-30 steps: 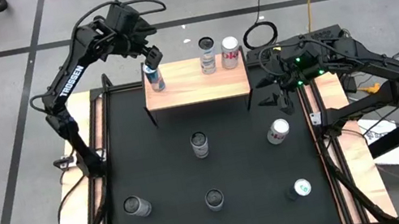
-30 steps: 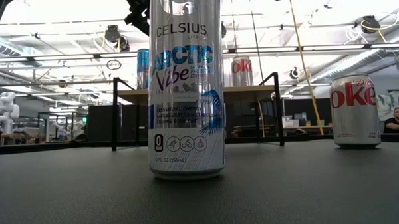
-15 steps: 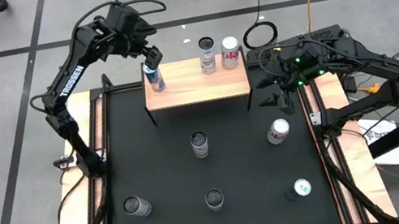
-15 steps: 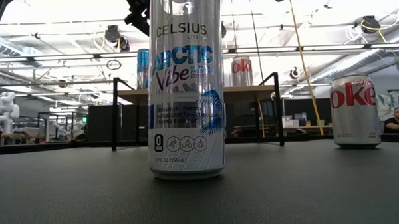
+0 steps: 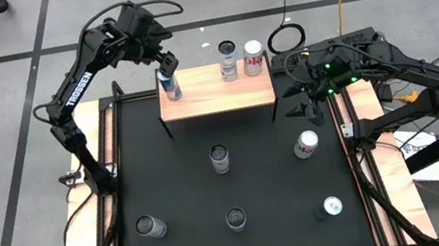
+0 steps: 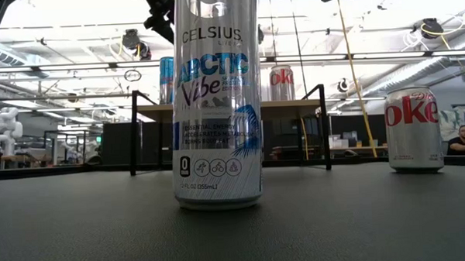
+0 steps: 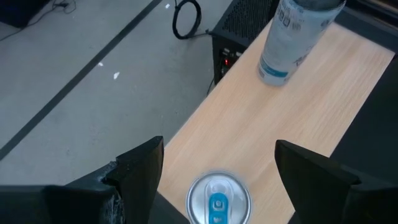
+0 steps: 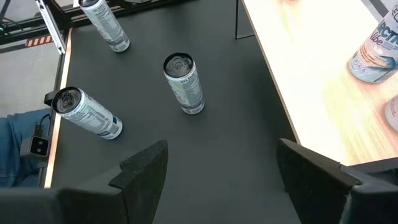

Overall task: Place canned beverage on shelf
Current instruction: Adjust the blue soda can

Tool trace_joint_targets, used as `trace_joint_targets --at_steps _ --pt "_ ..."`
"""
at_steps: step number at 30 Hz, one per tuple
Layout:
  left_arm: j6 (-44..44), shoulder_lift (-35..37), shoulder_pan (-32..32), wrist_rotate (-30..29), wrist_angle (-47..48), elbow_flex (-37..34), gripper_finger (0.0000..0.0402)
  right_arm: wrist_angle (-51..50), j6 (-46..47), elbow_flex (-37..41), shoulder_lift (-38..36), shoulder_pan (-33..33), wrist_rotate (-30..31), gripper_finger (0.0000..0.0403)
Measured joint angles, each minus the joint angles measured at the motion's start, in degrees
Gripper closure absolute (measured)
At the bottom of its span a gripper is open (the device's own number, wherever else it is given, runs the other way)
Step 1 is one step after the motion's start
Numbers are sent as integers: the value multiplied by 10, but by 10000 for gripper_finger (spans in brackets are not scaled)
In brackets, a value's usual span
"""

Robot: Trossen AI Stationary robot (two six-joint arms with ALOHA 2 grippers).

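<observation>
Left hand [image 5: 166, 67] hangs over the shelf's [image 5: 216, 94] left end, fingers spread either side of the blue-topped can [image 5: 168, 85] standing there, not touching it. Two more cans, a slim Celsius [image 5: 228, 60] and a Diet Coke [image 5: 254, 57], stand along the shelf's far edge. Right hand [image 5: 301, 99] waits spread off the shelf's right end, at the worktop's [image 5: 176, 185] right edge.

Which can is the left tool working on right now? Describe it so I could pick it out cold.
Find the small light-wood shelf on black legs at the far edge of the black mat. Three cans stand on it: two close together near its right end and the blue-and-silver can alone at its left end. That lone can sits between the open fingers of the left tool, which is directly above it.
</observation>
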State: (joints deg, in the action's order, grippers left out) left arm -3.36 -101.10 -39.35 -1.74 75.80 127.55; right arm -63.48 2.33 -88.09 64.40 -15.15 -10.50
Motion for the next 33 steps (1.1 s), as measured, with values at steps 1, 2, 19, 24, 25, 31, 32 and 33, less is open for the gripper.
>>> trace_joint_targets --at_steps 1,2,19,24,25,31,32,33 --pt "0 0 0 0 8 0 97 0 0 0 0 0 0 122" --pt "0 0 0 0 16 0 97 0 0 0 0 0 0 122" --pt "14 -1 0 5 115 -24 97 0 -4 0 0 0 0 122" --pt "15 -1 5 20 110 -51 97 0 -4 0 0 0 0 122" --pt "15 -1 5 20 107 -54 97 0 -4 0 0 0 0 122" --pt "16 -1 5 18 79 -60 97 0 -6 0 0 0 0 122" --pt "16 -1 5 18 79 -60 97 0 -6 0 0 0 0 122" --pt "16 -1 5 18 79 -60 97 0 -6 0 0 0 0 122"
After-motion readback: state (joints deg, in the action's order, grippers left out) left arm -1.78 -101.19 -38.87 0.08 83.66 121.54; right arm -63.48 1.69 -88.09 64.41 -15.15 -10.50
